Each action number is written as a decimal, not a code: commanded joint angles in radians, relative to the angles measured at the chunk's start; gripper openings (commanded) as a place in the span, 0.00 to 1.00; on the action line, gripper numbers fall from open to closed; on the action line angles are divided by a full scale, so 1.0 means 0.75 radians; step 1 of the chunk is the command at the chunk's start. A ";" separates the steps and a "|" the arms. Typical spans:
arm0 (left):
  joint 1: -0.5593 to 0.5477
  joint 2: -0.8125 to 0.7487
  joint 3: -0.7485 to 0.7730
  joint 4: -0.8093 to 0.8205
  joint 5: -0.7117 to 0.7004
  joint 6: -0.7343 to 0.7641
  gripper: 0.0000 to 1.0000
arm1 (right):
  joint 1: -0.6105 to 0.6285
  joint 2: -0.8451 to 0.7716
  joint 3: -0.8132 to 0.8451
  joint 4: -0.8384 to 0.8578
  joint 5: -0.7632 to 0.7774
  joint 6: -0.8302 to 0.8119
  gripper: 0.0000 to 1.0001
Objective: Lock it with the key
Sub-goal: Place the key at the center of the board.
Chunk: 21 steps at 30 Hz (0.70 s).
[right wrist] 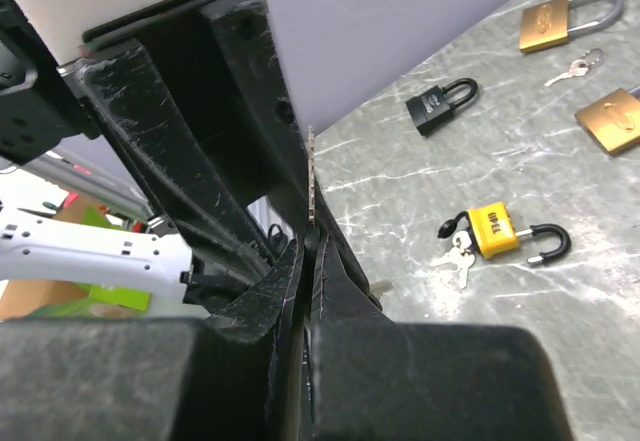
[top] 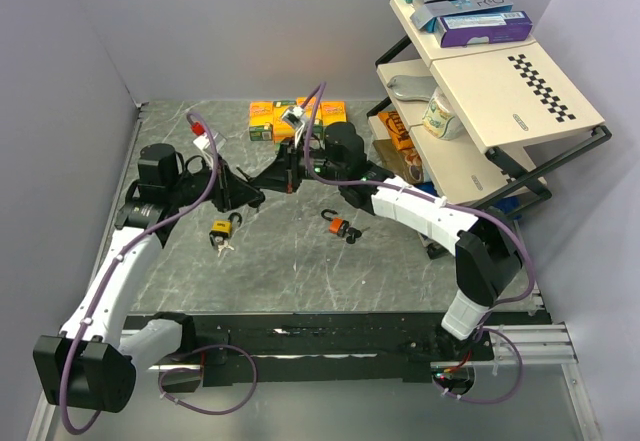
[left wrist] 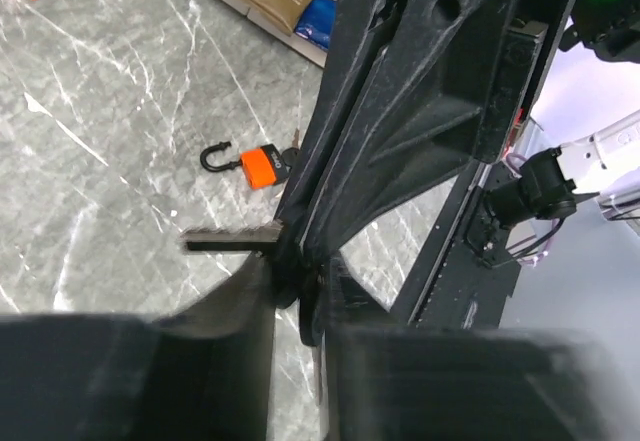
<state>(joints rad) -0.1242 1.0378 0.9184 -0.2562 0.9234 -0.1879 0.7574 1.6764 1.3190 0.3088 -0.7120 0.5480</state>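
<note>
My two grippers meet above the middle of the table. My left gripper (top: pixel 250 197) (left wrist: pixel 300 283) and my right gripper (top: pixel 270 183) (right wrist: pixel 312 249) both pinch the dark head of one key. Its metal blade (left wrist: pixel 230 238) sticks out to the left in the left wrist view and points upward (right wrist: pixel 312 176) in the right wrist view. A yellow padlock (top: pixel 224 230) (right wrist: pixel 497 233) with an open shackle and a bunch of keys lies below the left gripper. An orange padlock (top: pixel 340 226) (left wrist: pixel 262 166) lies open to the right. A black padlock (right wrist: pixel 440 104) and two brass padlocks (right wrist: pixel 560 19) lie farther off.
A tilted white shelf rack (top: pixel 500 91) with boxes and snack packs stands at the right. Orange and yellow boxes (top: pixel 290 116) lie at the back of the table. A loose key (right wrist: pixel 575 64) lies between the brass padlocks. Purple walls close the left and back.
</note>
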 commanded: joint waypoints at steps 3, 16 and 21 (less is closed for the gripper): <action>0.002 -0.001 0.056 -0.002 -0.108 0.021 0.01 | 0.015 -0.100 0.019 -0.009 -0.014 -0.029 0.05; 0.407 0.264 0.264 -0.693 -0.343 0.555 0.01 | -0.149 -0.182 0.017 -0.313 0.090 -0.377 0.99; 0.552 0.463 0.324 -0.855 -0.597 0.825 0.01 | -0.184 -0.259 -0.069 -0.371 0.090 -0.483 0.99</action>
<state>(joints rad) 0.2302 1.3125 1.1183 -0.7364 0.6411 0.2073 0.6323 1.6279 1.3106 0.0570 -0.6483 0.2897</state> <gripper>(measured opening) 0.105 0.991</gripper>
